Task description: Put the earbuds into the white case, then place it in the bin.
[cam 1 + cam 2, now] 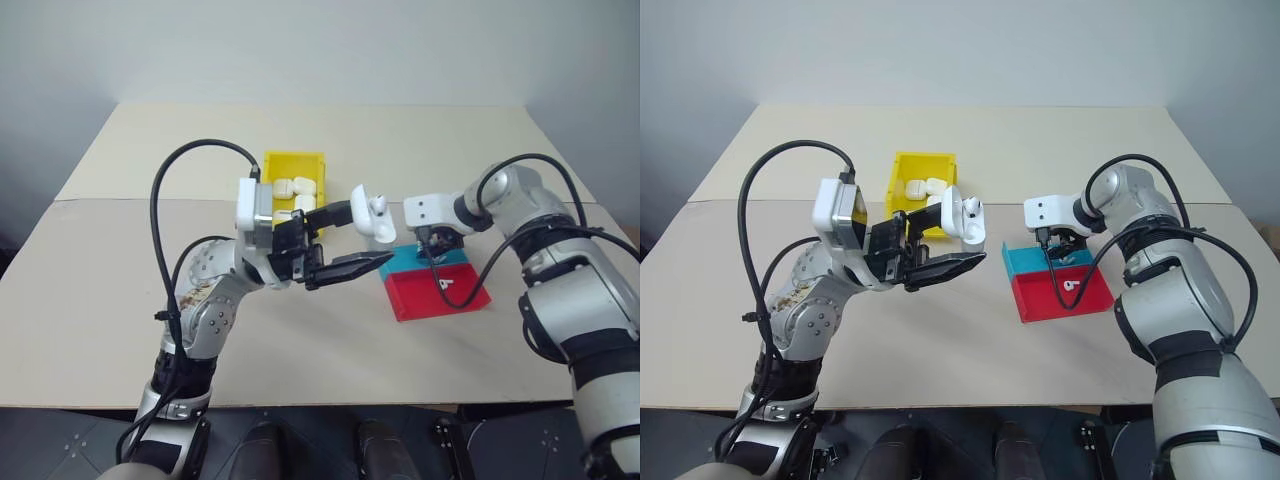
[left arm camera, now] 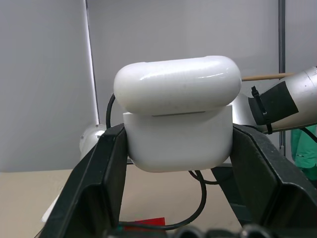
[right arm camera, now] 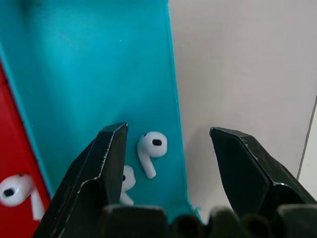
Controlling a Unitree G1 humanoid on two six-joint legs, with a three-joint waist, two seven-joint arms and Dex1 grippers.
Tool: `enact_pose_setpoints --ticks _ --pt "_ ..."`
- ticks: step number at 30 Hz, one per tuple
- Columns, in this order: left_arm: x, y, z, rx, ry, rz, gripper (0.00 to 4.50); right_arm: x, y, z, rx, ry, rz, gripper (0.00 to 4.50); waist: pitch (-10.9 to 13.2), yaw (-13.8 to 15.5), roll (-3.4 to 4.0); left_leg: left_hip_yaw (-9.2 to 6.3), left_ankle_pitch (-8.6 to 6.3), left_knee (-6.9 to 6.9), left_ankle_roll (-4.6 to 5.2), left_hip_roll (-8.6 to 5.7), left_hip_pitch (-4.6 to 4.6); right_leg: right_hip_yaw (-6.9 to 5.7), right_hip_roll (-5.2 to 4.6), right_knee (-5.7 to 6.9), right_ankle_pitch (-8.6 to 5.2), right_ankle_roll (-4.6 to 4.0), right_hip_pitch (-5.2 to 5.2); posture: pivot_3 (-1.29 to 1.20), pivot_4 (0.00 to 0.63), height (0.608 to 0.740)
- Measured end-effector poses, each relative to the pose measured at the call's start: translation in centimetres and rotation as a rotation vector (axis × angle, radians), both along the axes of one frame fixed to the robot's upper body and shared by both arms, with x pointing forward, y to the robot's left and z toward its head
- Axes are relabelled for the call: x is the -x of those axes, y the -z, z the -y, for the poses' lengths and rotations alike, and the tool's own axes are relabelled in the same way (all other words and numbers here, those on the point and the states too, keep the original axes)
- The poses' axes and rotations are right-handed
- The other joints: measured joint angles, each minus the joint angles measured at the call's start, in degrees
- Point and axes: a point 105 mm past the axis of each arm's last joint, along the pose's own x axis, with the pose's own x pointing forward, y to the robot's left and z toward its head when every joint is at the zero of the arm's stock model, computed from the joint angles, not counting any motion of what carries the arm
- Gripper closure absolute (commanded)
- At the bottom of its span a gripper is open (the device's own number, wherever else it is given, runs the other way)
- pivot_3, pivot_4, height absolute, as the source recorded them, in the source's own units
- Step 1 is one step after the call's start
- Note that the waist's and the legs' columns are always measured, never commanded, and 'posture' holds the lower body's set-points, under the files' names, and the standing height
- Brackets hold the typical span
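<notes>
My left gripper [image 1: 369,235] is shut on the white case [image 1: 366,214] and holds it in the air over the table's middle. The lid [image 2: 177,83] is tipped open, and what looks like an earbud [image 1: 378,205] sits in the case. To the right, my right gripper [image 3: 167,132] points down, open, over the teal tray [image 3: 99,74]. One earbud [image 3: 151,147] lies on the tray between its fingers. A second earbud [image 3: 128,181] is half hidden behind one finger. The yellow bin [image 1: 296,161] stands behind the left gripper.
Several white cases [image 1: 290,187] lie in the yellow bin. A red tray [image 1: 432,297] sits against the teal tray [image 1: 404,262] on the near side and holds one earbud [image 1: 447,287]. Black cables loop from both wrists. A seam crosses the tan table [image 1: 120,260].
</notes>
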Motion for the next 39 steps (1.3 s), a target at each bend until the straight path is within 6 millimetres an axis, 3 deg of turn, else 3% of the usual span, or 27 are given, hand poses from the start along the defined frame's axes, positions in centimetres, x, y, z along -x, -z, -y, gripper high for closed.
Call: enact_pose_setpoints --ticks 21,24,30,39 --pt "0.3 0.0 -0.5 -0.012 -0.047 0.009 1.71 -0.2 0.6 1.3 0.045 0.047 0.014 1.35 -0.01 -0.02 0.02 0.01 0.09 -0.01 -0.15 0.00 0.21 0.02 0.00 0.03 0.00 -0.01 0.12 0.00 0.150 0.740" --pt "0.3 0.1 -0.5 -0.013 -0.048 0.010 1.71 -0.2 0.7 1.2 0.043 0.049 0.008 1.89 -0.01 -0.05 0.02 0.01 0.10 -0.01 -0.18 0.00 0.21 0.02 0.00 0.03 0.00 -0.01 0.12 0.00 0.150 0.740" --pt "0.3 0.1 -0.5 -0.017 -0.049 0.010 1.71 0.0 1.1 0.9 0.024 0.045 -0.007 3.86 -0.01 -0.20 0.02 0.01 0.15 -0.01 -0.25 0.00 0.22 0.02 0.00 0.06 0.00 -0.01 0.12 0.00 0.150 0.740" --pt "0.3 0.1 -0.6 -0.023 -0.050 0.012 1.71 0.1 0.9 1.0 -0.045 0.084 -0.041 3.88 -0.01 -0.29 0.03 0.00 0.15 -0.01 -0.26 0.00 0.21 0.02 0.00 0.07 0.00 -0.01 0.10 0.00 0.150 0.740"
